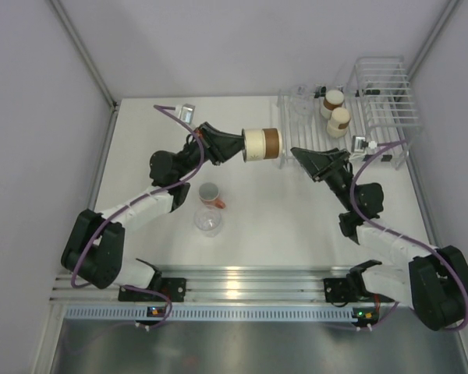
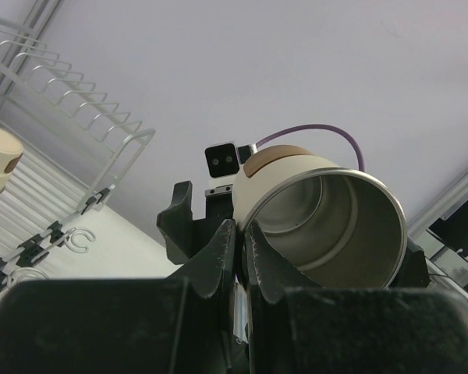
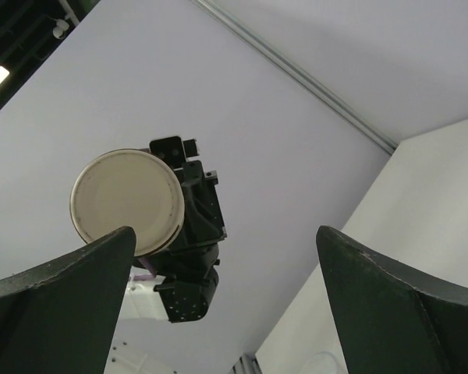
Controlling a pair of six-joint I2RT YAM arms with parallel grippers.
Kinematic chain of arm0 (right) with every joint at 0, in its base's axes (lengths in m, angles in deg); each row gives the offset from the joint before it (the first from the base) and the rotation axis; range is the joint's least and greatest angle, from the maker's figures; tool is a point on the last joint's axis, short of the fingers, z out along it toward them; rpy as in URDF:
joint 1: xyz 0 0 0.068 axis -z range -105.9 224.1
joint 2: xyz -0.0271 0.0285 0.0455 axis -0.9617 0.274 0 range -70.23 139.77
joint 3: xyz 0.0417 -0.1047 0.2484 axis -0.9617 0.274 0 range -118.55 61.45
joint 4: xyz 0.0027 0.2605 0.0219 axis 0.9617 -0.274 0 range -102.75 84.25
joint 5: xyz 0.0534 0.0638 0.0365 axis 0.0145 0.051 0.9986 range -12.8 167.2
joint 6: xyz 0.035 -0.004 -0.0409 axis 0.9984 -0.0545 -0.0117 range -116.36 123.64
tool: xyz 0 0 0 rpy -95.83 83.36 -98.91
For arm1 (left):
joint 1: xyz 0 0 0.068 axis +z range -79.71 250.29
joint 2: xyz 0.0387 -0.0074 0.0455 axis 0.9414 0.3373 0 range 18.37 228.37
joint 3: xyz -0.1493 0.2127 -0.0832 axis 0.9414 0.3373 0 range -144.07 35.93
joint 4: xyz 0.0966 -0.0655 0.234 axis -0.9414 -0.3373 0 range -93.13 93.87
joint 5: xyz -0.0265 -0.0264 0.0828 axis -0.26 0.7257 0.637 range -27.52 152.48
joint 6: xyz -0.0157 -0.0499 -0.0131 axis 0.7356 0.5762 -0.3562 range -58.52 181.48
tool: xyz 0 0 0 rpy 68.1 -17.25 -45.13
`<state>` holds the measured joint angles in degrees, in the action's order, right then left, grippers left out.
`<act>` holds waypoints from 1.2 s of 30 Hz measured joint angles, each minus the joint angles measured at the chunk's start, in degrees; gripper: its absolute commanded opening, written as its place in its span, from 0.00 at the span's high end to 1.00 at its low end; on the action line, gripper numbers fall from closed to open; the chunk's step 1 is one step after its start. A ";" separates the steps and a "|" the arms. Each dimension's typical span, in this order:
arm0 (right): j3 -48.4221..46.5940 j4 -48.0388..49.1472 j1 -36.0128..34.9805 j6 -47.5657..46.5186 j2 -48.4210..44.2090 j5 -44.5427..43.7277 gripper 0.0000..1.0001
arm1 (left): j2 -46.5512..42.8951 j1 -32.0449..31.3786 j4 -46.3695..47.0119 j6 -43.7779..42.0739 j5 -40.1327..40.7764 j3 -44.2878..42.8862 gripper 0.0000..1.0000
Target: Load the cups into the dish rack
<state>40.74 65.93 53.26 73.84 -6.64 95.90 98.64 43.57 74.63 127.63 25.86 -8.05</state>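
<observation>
Brown cup (image 1: 264,143) clamped in left end effector (image 1: 242,146).

Noted spread right fingers (image 1: 306,156) just beside held brown cup (image 1: 261,144) at its 3 o'clock, barring the straight run to dish rack (image 1: 382,93). Found rack bars at 2 o'clock partly taken by two brown cups (image 1: 339,121). Found open surface (image 1: 296,226) at 5 o'clock; salmon cup (image 1: 210,195) and clear cup (image 1: 208,220) at 7.

The left arm (image 1: 140,206) and right arm (image 1: 390,245) join bulky black joint housings with white tubular links. A purple cable (image 1: 168,115) loops along each. The left hand (image 1: 242,146) and right hand (image 1: 296,152) are matt black, with broad wedge-shaped fingers (image 3: 390,304). A small white-cased camera (image 1: 187,111) sits at each wrist.
</observation>
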 measured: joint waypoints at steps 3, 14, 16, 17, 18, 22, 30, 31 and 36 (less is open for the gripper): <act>-0.20 0.11 -0.04 0.59 -1.01 -0.02 0.01 | 0.15 -0.11 0.28 0.02 0.02 0.00 1.00; -5.77 1.70 -2.64 0.98 -0.20 -0.15 0.01 | 3.69 -3.43 1.14 -0.07 0.24 -0.72 1.00; -6.21 1.95 -3.10 0.98 0.55 -0.11 0.01 | 3.85 -3.82 1.18 -0.09 0.24 -1.03 1.00; -6.40 1.92 -3.21 0.98 0.85 -0.11 0.01 | 3.85 -3.93 1.22 -0.09 0.26 -1.16 1.00; -6.60 2.03 -3.41 1.07 1.20 -0.20 0.01 | 3.87 -4.07 1.20 -0.20 0.31 -1.42 1.00; -7.93 2.56 -4.17 1.18 2.29 -0.72 0.00 | 4.15 -4.09 1.25 -0.26 0.68 -2.27 1.00; -10.21 2.73 -8.07 0.70 3.65 -1.20 0.01 | 5.44 -4.76 1.25 -0.55 1.51 -3.23 1.00; -10.23 2.67 -8.68 0.52 3.78 -1.09 0.01 | 5.60 -4.98 1.27 -0.59 1.49 -3.28 1.00; -10.23 2.38 -10.36 -0.13 4.72 -1.01 0.01 | 5.64 -5.42 1.27 -0.94 1.53 -3.32 1.00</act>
<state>30.51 68.32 42.90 73.71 -1.92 94.90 104.28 38.15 75.90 126.69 27.39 -11.38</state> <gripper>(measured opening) 0.993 0.099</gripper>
